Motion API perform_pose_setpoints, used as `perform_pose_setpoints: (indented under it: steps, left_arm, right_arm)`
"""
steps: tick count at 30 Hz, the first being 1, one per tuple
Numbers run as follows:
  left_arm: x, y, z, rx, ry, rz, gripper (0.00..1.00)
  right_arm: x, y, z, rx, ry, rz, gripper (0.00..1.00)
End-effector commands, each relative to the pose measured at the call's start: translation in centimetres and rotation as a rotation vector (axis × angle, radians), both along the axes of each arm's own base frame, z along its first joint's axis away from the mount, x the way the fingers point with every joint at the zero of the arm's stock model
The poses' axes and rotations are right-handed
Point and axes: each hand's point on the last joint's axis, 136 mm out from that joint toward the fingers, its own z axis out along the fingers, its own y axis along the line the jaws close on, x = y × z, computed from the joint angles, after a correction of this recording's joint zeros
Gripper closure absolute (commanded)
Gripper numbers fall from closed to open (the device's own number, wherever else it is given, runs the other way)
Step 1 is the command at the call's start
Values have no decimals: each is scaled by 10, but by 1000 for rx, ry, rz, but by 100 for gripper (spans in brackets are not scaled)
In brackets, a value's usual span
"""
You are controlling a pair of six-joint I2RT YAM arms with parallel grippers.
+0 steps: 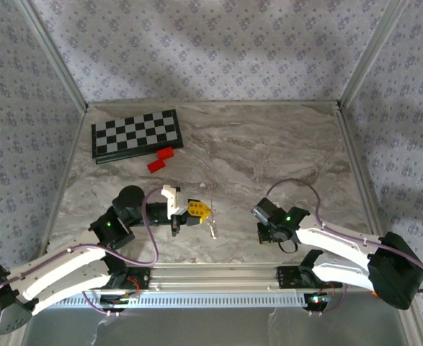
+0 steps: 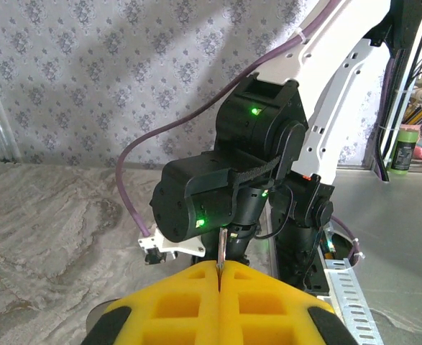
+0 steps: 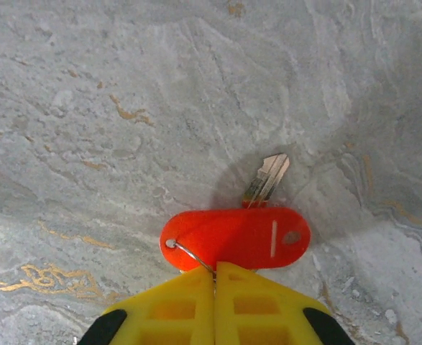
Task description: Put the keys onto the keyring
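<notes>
My left gripper point(image 1: 205, 212) hovers over the table's front middle, its yellow fingers point(image 2: 175, 305) shut on a thin silvery metal piece seen edge-on point(image 2: 221, 248). This is the keyring point(image 1: 212, 229), which hangs below the fingers. My right gripper point(image 3: 215, 267) points down at the table to the right point(image 1: 286, 241). It is shut on a thin wire loop point(image 3: 190, 255) that runs through the hole of a red oval tag point(image 3: 239, 236). A silver key point(image 3: 269, 177) lies on the marble under the tag's far edge.
A black-and-white chessboard point(image 1: 135, 134) lies at the back left, with red blocks point(image 1: 161, 159) just in front of it. Metal rails edge the marble table point(image 1: 269, 151) at left, right and front. The right arm's black body point(image 2: 225, 194) faces the left wrist camera.
</notes>
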Motion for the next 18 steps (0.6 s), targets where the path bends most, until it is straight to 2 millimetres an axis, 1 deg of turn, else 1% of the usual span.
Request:
perform_pose_setpoints:
  steps: [1,5,9,12,15,18]
  left_arm:
    - [2,0,14,-30,-4,2,100]
    - [7,-3,9,-4,17,20,100]
    - [9,-4,5,4,26,26,100]
    - [9,-3,4,4,26,30,100]
    - [10,-3,4,4,27,37,100]
    - [11,-2,1,11,31,44,100]
  right_arm:
    - [3,0,7,-13,-28,12,96]
    - [3,9,12,12,-49,53,99]
    - [4,26,20,66,-59,101,100]
    - [10,45,28,127,-83,156,100]
    - [11,58,31,160,-74,185,100]
    - [9,69,28,175,-49,223,100]
